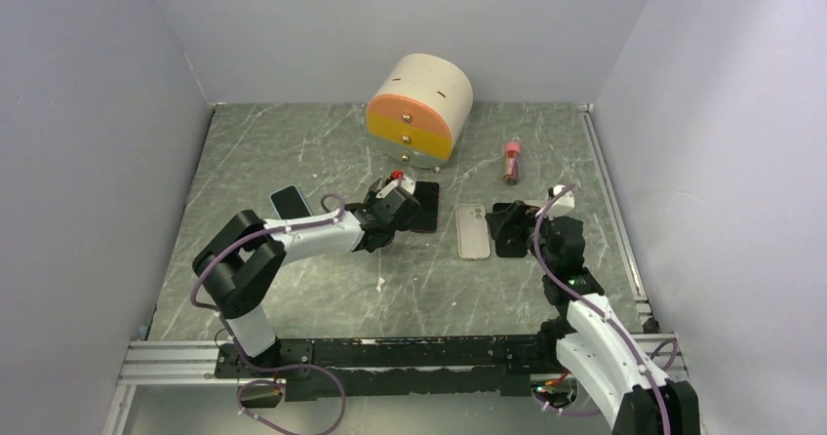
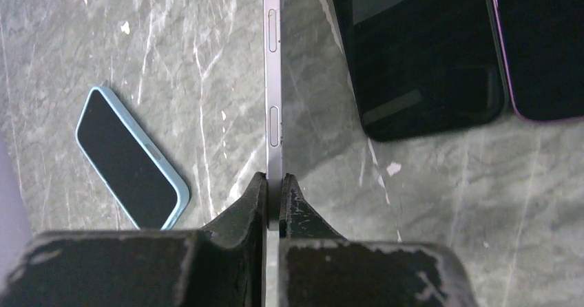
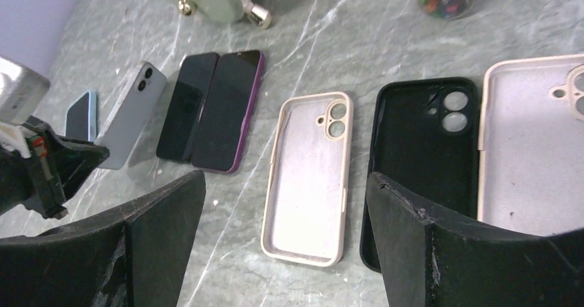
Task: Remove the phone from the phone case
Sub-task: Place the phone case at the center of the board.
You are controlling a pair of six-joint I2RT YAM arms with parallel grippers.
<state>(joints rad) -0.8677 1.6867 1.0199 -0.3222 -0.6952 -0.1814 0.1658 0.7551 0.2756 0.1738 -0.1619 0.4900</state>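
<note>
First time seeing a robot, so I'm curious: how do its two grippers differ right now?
The left gripper is shut on a phone, clamping its flat faces. The right gripper is wide open and holds nothing. The left gripper is by two dark phones lying side by side, while the right gripper is near an empty beige case and black case. Both have black, scuffed fingers.

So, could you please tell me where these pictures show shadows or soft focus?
Top external: even, diffuse light, only faint shadows on the table. Left wrist: the phone, held edge-on in the left tool, throws a soft shadow rightward across the table. Right wrist: the beige case is sharp; the right tool shows large, dark foreground fingers.
</note>
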